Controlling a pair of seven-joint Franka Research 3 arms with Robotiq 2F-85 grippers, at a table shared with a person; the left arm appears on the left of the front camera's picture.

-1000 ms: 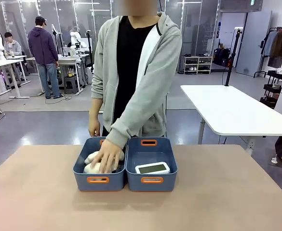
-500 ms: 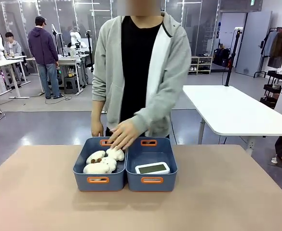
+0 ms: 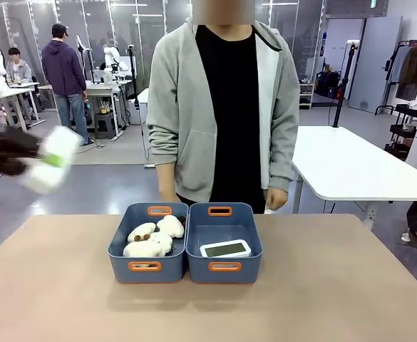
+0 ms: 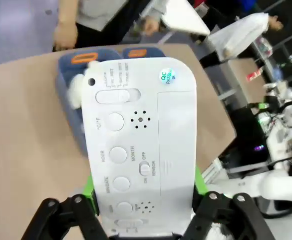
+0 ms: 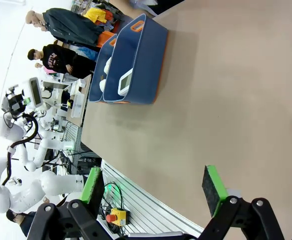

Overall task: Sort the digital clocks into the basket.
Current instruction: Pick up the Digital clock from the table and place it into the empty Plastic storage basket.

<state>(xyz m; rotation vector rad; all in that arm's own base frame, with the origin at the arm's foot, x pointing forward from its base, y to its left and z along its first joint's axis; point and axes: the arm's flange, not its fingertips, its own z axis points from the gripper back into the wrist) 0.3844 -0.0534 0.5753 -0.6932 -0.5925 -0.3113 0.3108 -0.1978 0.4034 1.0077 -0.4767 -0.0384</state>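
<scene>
Step in hand: carry. Your left claw (image 4: 143, 191) has a clock (image 4: 141, 130) clamped around its middle between the green pads (image 4: 89, 192). The jaws are spread to about the clock's width. The button side faces the wrist camera, the screen side faces away. In the front view it's high at the left side, well apart from the bins. It's blurred there, so don't trust the exact pose.

The other clock (image 3: 225, 249) lies flat, screen up, in the right-hand bin (image 3: 198, 262), near the front wall. That's your target. The left-hand bin (image 3: 121, 251), touching it, holds plush toys (image 3: 151, 239), so keep out of that one.

Next move, as I read it: swing across past the left-hand bin, get over the free back half of the right-hand bin, come down low, then let go. You grip the clock about its middle, so both ends stick out. Watch it against the rim and the clock inside.

Right claw (image 5: 153, 186) is wide open with nothing between its pads, over bare table (image 5: 225, 100), well apart from the bins.

The person (image 3: 222, 107) stands just behind the bins, hands down, clear of them
</scene>
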